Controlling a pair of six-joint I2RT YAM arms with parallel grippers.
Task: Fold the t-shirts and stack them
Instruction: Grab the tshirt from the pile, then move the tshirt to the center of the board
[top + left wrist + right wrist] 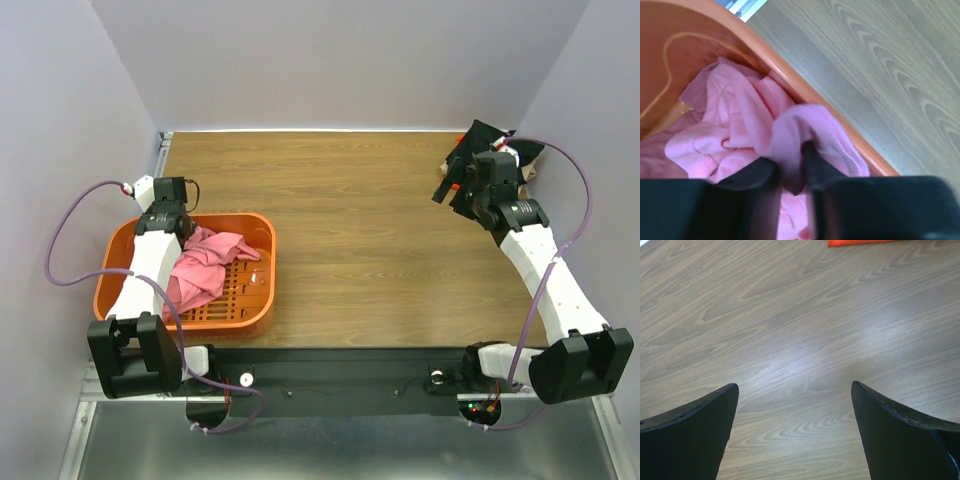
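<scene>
A light pink t-shirt (222, 246) lies crumpled in the orange slotted basket (262, 232) at the left. My left gripper (183, 228) is at the basket's back left and is shut on a fold of the light pink t-shirt (740, 125); in the left wrist view the cloth is pinched between the fingers (816, 167). My right gripper (448, 195) is open and empty above bare wood at the far right (792, 386). A folded pile with black cloth (528, 152) lies mostly hidden behind the right arm.
The basket's rim (790, 82) runs just behind the held cloth. A red-orange edge (860, 242) shows at the top of the right wrist view; I cannot tell what it is. Wooden tabletop (370, 250) lies between the arms, with walls on three sides.
</scene>
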